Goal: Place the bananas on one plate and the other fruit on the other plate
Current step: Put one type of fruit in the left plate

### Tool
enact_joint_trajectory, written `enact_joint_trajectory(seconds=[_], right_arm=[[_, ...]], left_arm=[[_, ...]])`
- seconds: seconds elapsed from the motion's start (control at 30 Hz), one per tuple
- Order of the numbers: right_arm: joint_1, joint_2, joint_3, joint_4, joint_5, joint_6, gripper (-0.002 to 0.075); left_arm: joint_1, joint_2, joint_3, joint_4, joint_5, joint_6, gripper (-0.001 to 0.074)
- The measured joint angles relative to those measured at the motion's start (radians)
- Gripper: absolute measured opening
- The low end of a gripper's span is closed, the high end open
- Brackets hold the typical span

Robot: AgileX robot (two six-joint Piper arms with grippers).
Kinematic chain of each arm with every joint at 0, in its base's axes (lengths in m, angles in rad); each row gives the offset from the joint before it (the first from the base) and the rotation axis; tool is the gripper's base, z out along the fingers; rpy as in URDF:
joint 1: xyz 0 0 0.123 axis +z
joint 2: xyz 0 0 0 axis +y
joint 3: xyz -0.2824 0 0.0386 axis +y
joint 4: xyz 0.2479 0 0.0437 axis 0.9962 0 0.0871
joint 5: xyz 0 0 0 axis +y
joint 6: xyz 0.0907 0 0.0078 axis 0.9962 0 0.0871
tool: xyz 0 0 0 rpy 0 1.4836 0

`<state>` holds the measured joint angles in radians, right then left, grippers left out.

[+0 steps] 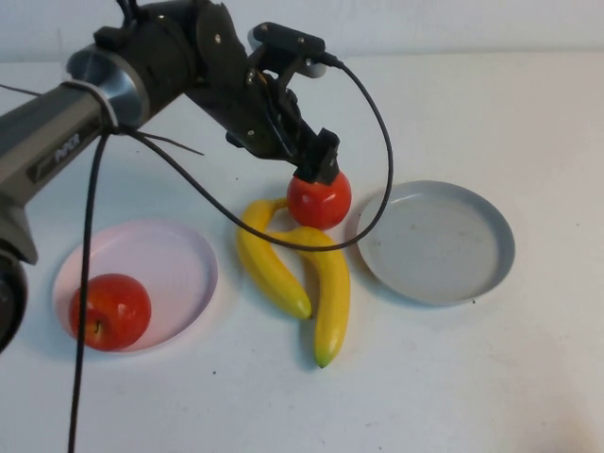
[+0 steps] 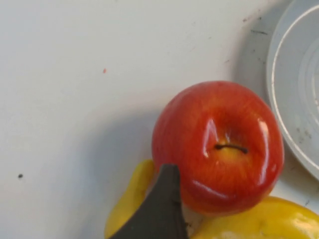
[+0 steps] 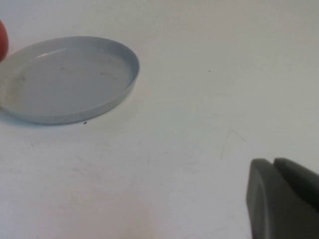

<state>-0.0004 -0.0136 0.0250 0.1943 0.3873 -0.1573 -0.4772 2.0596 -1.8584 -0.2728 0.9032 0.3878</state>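
Since one apple (image 1: 109, 311) already sits on the pink plate (image 1: 179, 257), the second apple (image 1: 319, 199) has the left gripper's (image 1: 319, 170) spread fingers above it; the right gripper (image 3: 283, 199), pressed together, is parked right of the grey plate (image 3: 112, 87).

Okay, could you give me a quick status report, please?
Left gripper above second apple, beside bananas. Right gripper parked off grey plate. First apple on pink plate.

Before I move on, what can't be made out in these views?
- Left gripper over the second apple: its wrist view shows one finger only, so grip is unclear.
- Right gripper: cut off at its wrist view's edge, absent from high view.
- Bananas: upper ends hidden behind that apple.
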Motion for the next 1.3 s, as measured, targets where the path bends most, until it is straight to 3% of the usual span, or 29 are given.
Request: enact_joint_trajectory(seconds=[0.3,0.5,1.3], right_arm=[[0.000,0.000,0.000,0.000,0.000,0.000,-0.0017],[0.000,0.000,0.000,0.000,0.000,0.000,-0.0017],[0.000,0.000,0.000,0.000,0.000,0.000,-0.0017]], left_arm=[[-0.052,0.110,-0.082,0.038,-0.005,0.035,0.0670],[-0.051,0.126,-0.082,0.170,-0.061,0.036,0.0670],[-0.051,0.178,-0.093,0.123,-0.111,0.035,0.0670]])
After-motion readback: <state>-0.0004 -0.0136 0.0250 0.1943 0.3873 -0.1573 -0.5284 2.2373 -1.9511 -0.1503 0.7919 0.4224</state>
